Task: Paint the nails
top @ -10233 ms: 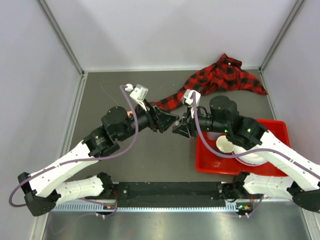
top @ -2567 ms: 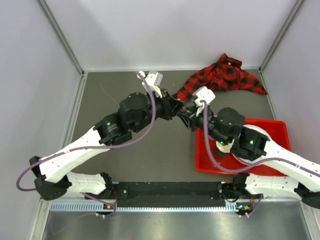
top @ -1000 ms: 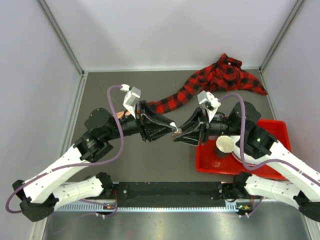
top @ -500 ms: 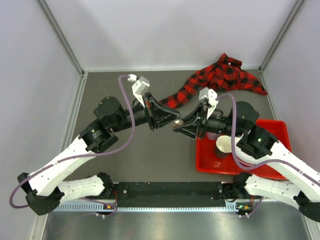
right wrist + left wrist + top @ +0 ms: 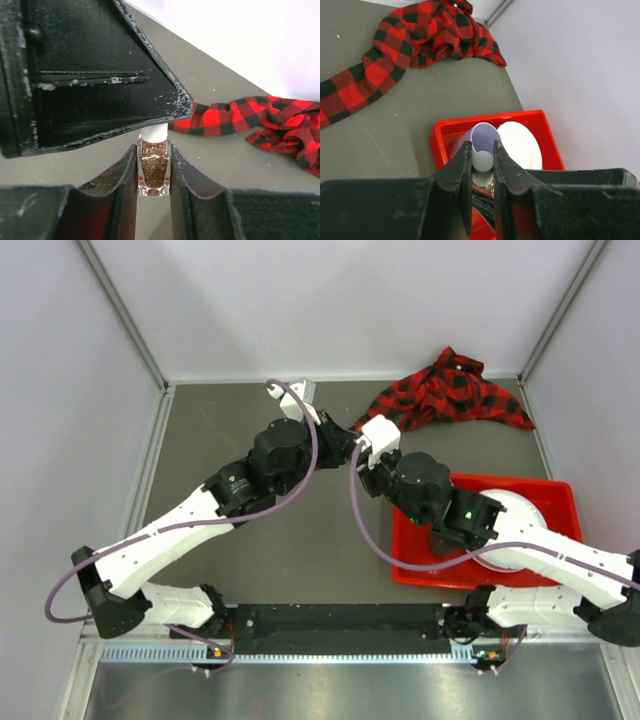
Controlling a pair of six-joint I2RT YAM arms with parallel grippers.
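A small clear bottle [image 5: 154,167] of brown-gold glitter polish stands upright between the fingers of my right gripper [image 5: 154,150], which is shut on its glass body. Its white cap [image 5: 153,134] runs up into my left gripper [image 5: 100,75]. From the left wrist, that cap [image 5: 482,162] appears end-on, squeezed between the fingers of the left gripper [image 5: 482,150]. Seen from above, the left gripper [image 5: 345,448] and right gripper [image 5: 365,462] meet beside the red-and-black plaid sleeve [image 5: 450,390]. The nails are hidden.
A red tray [image 5: 555,485] at the right holds a white plate [image 5: 520,515] and, in the left wrist view, a pale cup [image 5: 485,137]. The plaid sleeve [image 5: 395,55] lies across the back right. Walls [image 5: 100,340] enclose the grey table.
Both grippers have moved from mid-table toward the back, up to the sleeve's end, still joined at the bottle. The left jaws have narrowed onto the cap.
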